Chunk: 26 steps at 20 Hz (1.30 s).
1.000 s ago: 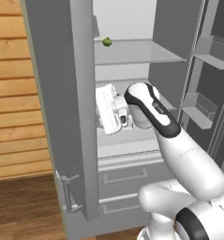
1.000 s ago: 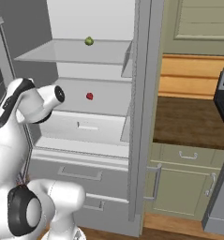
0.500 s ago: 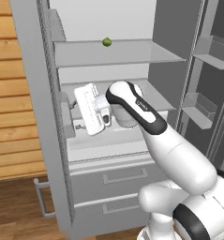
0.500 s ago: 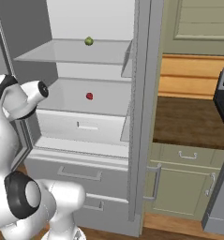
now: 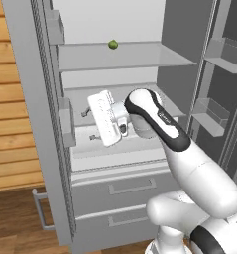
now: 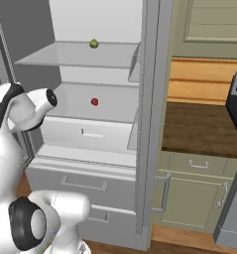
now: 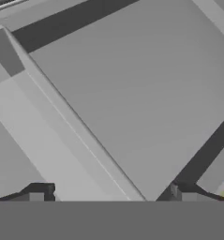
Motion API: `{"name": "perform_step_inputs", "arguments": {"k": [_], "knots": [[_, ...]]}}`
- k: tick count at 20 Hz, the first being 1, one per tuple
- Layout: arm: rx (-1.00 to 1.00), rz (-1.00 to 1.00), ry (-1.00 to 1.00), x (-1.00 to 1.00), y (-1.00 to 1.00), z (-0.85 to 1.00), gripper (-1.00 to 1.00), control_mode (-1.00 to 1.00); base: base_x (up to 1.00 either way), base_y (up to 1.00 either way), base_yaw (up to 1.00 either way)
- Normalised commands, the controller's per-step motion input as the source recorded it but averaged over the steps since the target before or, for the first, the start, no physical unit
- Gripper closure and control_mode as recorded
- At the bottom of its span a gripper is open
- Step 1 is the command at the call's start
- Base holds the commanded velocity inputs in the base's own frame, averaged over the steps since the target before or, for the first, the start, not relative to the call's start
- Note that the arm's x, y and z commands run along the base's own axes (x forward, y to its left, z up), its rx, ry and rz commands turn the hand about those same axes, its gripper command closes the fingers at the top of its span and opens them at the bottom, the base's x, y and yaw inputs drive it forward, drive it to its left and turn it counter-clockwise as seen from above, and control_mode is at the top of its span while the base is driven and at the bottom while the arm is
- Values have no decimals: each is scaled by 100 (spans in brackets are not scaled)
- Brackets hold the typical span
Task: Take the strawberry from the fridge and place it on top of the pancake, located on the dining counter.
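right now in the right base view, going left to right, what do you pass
robot arm → strawberry on the fridge's middle shelf → fridge door edge → dark-brown wooden countertop → stove edge

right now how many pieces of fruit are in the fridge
2. A small green fruit sits on the upper glass shelf, and the strawberry sits on the shelf below it, above the white drawer. More could be hidden behind the fridge door or the arm.
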Motion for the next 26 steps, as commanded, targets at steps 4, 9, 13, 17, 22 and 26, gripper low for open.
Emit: {"name": "perform_step_inputs", "arguments": {"k": [4, 9, 13, 17, 22, 26], "knots": [[-32, 1, 0, -33, -100, 0, -100, -100, 0, 0, 0], [-69, 3, 8, -57, -66, -11, -100, -100, 0, 0, 0], [-85, 17, 12, -25, -4, -27, -100, -100, 0, 0, 0], [-83, 23, 10, -1, -37, -46, -100, -100, 0, 0, 0], [-55, 24, 1, -2, -100, -11, -100, -100, 0, 0, 0], [9, 28, -4, -10, -100, -18, -100, -100, 0, 0, 0]]}}
